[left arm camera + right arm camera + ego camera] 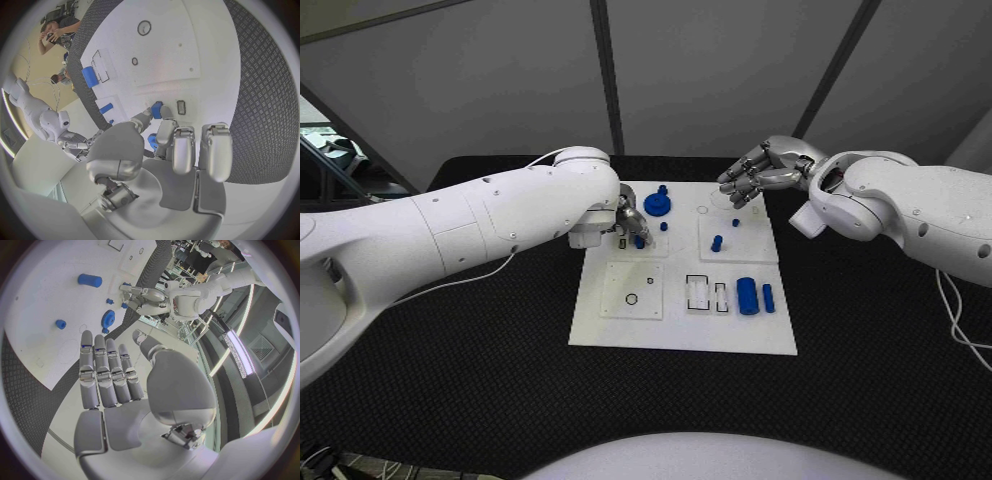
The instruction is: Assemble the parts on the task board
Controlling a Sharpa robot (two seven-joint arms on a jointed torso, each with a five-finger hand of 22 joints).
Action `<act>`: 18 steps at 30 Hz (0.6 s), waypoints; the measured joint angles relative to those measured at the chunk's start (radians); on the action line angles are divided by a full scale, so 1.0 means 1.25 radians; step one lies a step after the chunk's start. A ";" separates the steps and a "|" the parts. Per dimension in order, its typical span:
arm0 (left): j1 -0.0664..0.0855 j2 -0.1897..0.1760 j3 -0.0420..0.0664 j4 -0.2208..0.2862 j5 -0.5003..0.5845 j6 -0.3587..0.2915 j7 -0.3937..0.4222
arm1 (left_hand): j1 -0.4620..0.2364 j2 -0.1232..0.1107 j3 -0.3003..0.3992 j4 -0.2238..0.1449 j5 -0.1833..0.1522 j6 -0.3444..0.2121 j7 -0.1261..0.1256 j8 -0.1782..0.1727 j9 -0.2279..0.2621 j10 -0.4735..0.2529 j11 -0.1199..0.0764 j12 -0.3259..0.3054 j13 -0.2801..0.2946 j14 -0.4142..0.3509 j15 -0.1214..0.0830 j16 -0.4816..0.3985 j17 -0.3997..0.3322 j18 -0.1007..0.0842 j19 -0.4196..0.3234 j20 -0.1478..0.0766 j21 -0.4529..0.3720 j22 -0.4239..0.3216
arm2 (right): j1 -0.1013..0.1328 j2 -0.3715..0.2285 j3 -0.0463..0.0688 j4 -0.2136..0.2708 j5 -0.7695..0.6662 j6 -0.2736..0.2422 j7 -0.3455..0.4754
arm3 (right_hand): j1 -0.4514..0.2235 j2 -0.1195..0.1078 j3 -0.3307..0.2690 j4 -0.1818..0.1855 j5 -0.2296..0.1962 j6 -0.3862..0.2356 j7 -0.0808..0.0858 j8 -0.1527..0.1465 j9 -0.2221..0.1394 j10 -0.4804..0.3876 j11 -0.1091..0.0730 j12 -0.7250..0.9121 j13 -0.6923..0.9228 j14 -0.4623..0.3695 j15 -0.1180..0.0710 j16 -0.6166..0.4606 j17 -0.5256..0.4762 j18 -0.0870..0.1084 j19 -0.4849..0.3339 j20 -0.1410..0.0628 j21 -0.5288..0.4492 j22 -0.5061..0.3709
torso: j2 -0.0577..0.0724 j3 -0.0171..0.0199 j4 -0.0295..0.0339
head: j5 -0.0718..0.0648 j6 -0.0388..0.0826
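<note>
The white task board (678, 322) lies mid-table. My left hand (626, 222) hovers over its far-left panel and pinches a small blue part (157, 110) between thumb and fingertips, right by a small rectangular slot (181, 107). My right hand (759, 172) floats above the board's far-right corner with its fingers (106, 370) straight, apart and holding nothing. A blue gear (658, 207) stands near the far edge. A short blue peg (717, 242) sits on the far-right panel. A blue cylinder (747, 296) and a slim blue bar (767, 296) lie at the right edge.
Rectangular cut-outs (698, 291) and a small round hole (633, 299) mark the near panels of the board. Black textured tabletop (473, 360) surrounds the board. A tiny blue stud (664, 226) sits below the gear.
</note>
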State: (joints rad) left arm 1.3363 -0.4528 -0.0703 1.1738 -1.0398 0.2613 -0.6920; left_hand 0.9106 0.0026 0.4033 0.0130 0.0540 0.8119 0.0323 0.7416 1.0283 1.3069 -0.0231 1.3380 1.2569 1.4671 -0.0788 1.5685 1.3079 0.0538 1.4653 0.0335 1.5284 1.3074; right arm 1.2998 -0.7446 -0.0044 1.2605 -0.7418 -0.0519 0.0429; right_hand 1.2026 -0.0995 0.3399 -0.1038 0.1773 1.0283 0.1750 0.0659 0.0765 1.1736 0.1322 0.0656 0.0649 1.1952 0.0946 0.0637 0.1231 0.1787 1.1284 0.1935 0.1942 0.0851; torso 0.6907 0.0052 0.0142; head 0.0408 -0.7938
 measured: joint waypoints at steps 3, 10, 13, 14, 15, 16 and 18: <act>0.000 0.000 0.000 0.000 0.000 -0.001 0.000 | -0.006 -0.006 -0.008 0.008 0.000 0.001 0.001 0.000 0.000 0.000 0.000 0.000 0.000 0.000 0.000 0.000 0.000 0.000 0.003 -0.003 0.000 0.000 | 0.000 0.000 0.000 0.000 0.000 0.000 0.000 | 0.000 0.000 0.000 0.000 0.000 0.000 0.000 0.000 0.000 0.000 0.000 0.000 0.000 0.000 0.000 0.000 0.000 0.000 0.000 0.000 0.000 0.000 | 0.000 0.0000 0.0000 | 0.000 0.001; -0.001 0.000 0.000 0.000 -0.001 -0.003 0.000 | -0.017 -0.017 -0.031 0.031 0.000 0.001 0.001 0.000 0.002 0.000 0.000 0.004 0.001 0.000 0.000 0.000 0.000 0.000 0.003 -0.002 0.000 0.000 | 0.000 0.000 0.000 -0.001 0.000 0.000 0.000 | -0.003 0.003 -0.003 0.003 0.000 0.000 0.000 0.000 0.000 -0.003 0.003 0.000 0.000 0.000 0.000 0.000 -0.001 0.000 0.000 0.000 -0.003 -0.001 | 0.000 0.0001 0.0000 | -0.001 0.002; -0.001 0.000 0.000 0.000 -0.001 -0.004 0.000 | -0.024 -0.024 -0.042 0.042 0.000 0.001 0.001 0.000 0.004 0.000 0.000 0.004 0.001 0.000 0.000 0.000 0.000 0.000 0.002 -0.002 0.000 0.000 | 0.000 0.000 0.000 -0.002 0.000 0.000 0.000 | -0.003 0.003 -0.003 0.003 0.000 0.000 0.000 0.000 0.000 -0.003 0.003 0.000 0.000 0.000 0.000 0.000 -0.001 0.000 0.000 0.000 -0.003 -0.001 | 0.000 0.0001 0.0000 | -0.002 0.002; -0.001 0.000 0.000 0.000 -0.001 -0.005 0.000 | -0.024 -0.024 -0.046 0.046 0.000 0.001 0.001 0.000 0.005 0.000 0.000 0.004 0.001 0.000 0.000 0.000 0.000 0.000 0.003 -0.002 0.000 0.000 | 0.000 0.000 0.000 -0.002 0.000 0.000 0.000 | -0.003 0.003 -0.003 0.003 0.000 0.000 0.000 0.000 0.000 -0.003 0.003 0.000 0.000 0.000 0.000 0.000 -0.001 0.000 0.000 0.000 -0.003 -0.001 | 0.000 0.0001 0.0000 | -0.002 0.002; -0.001 0.000 0.000 0.000 -0.001 -0.005 0.000 | -0.028 -0.028 -0.049 0.049 0.000 0.001 0.001 0.000 0.006 0.000 0.000 0.004 0.001 0.000 0.000 0.000 0.000 0.000 0.002 -0.002 0.000 0.000 | 0.000 0.001 0.000 -0.002 0.000 0.000 0.000 | -0.003 0.003 -0.003 0.003 0.000 0.000 0.000 0.000 0.000 -0.003 0.003 0.000 0.000 0.000 0.000 0.000 -0.001 0.000 0.000 0.000 -0.003 -0.002 | 0.000 0.0001 0.0000 | -0.002 0.002; -0.001 0.000 0.000 0.001 -0.001 -0.005 0.000 | -0.028 -0.028 -0.052 0.052 0.000 0.001 0.001 0.000 0.006 0.000 0.000 0.004 0.001 0.000 0.000 0.000 0.000 0.000 0.002 -0.002 0.000 0.000 | 0.000 0.001 0.000 -0.002 0.000 0.000 0.000 | -0.003 0.003 -0.003 0.003 0.000 0.000 0.000 0.000 0.000 -0.003 0.003 0.000 0.000 0.000 0.000 0.000 -0.002 0.000 0.000 0.000 -0.003 -0.002 | 0.000 0.0001 0.0001 | -0.002 0.002; -0.001 -0.001 0.001 0.002 -0.001 -0.005 0.000 | -0.034 -0.034 -0.057 0.062 0.000 0.001 0.001 0.000 0.007 0.000 0.000 0.004 0.002 0.000 0.000 0.000 0.000 0.000 0.002 -0.002 0.000 0.000 | 0.000 0.001 0.000 -0.003 0.000 0.000 0.000 | -0.003 0.003 -0.003 0.003 0.000 0.000 0.000 0.000 0.000 -0.003 0.003 0.000 0.000 0.000 0.000 0.000 -0.002 0.000 0.000 0.000 -0.003 -0.002 | 0.000 0.0001 0.0002 | -0.002 0.003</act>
State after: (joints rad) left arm 1.3345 -0.4537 -0.0697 1.1760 -1.0408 0.2545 -0.6921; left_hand 0.8686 -0.0394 0.3316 0.0907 0.0539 0.8132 0.0338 0.7416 1.0370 1.3068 -0.0229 1.3430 1.2592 1.4671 -0.0787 1.5684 1.3079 0.0538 1.4684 0.0304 1.5284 1.3074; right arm 1.2998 -0.7434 -0.0044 1.2572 -0.7418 -0.0519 0.0434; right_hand 1.1986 -0.0955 0.3367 -0.1005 0.1773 1.0283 0.1750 0.0659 0.0765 1.1701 0.1358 0.0656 0.0649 1.1952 0.0946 0.0638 0.1208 0.1786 1.1283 0.1934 0.1905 0.0822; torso 0.6911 0.0053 0.0144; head 0.0383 -0.7904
